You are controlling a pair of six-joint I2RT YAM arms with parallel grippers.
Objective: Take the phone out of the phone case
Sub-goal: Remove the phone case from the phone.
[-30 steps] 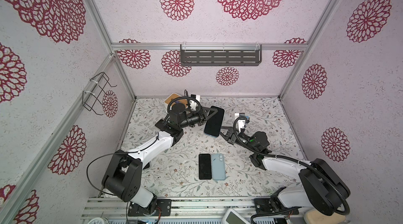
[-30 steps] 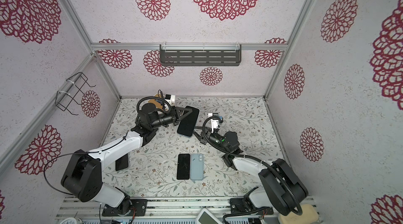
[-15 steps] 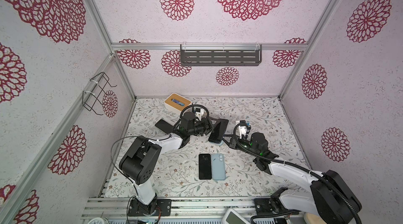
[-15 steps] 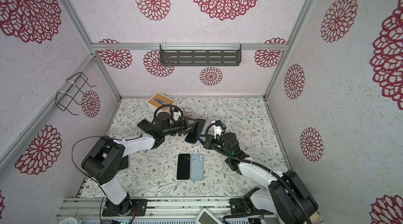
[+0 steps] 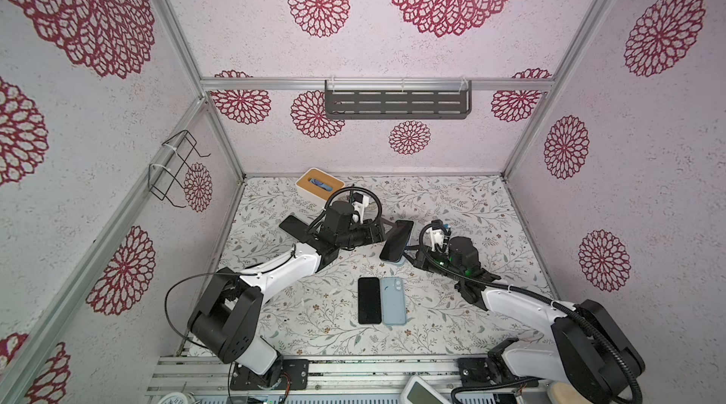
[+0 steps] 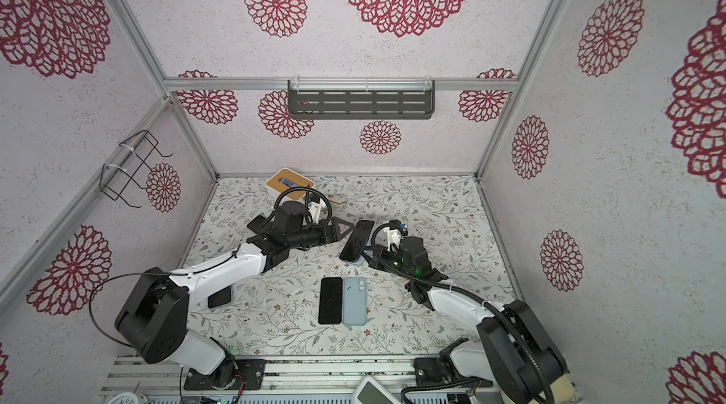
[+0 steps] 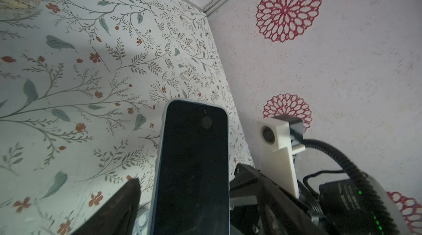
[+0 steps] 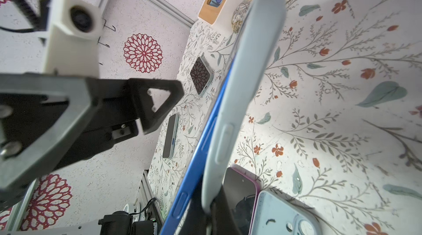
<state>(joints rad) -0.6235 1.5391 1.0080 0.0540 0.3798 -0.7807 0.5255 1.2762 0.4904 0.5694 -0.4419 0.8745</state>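
Pinching the lower end of the phone case [image 8: 251,62], the right gripper [image 5: 408,256] holds it tilted near the middle of the table [image 5: 451,205]. The phone [image 5: 396,240] sits inside, its blue edge partly parted from the case. At the phone's 9 o'clock the left gripper [image 6: 341,234] gapes wide, just beside it.

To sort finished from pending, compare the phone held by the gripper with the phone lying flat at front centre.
The held phone stands tilted up, clamped by the right gripper; the flat phone lies screen up, in no gripper. The held phone wears a light blue case, gaping away from its blue edge; the flat phone appears bare. Both screens are dark.
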